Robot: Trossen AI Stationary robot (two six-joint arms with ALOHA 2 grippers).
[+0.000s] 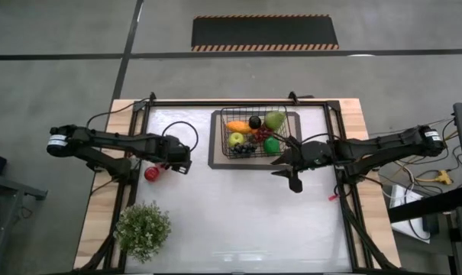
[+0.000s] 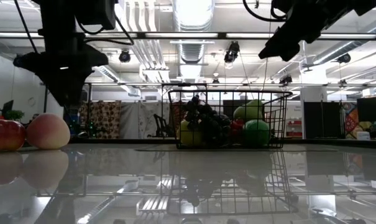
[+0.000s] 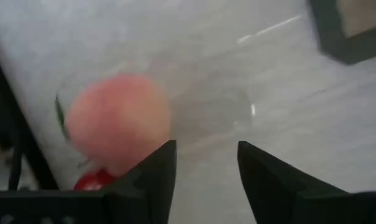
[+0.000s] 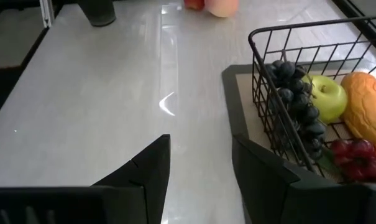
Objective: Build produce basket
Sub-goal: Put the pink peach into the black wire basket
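The black wire basket (image 1: 218, 134) stands on a dark mat (image 1: 214, 159) at the table's far middle. It holds green apples (image 1: 275, 120), an orange mango (image 1: 238, 127), a dark plum (image 1: 254, 121), red grapes (image 1: 261, 134) and dark grapes (image 1: 243, 150). A pink peach (image 3: 116, 121) and a red apple (image 1: 152, 173) rest on the table at the left. My left gripper (image 3: 203, 165) hangs open above the table just beside the peach. My right gripper (image 4: 197, 165) is open and empty, raised near the basket's right near corner (image 4: 262, 56).
A bushy potted plant (image 1: 143, 229) stands at the table's near left corner. The arms' frame rails run along the left and right table edges. Bare white tabletop (image 1: 238, 221) lies in front of the basket.
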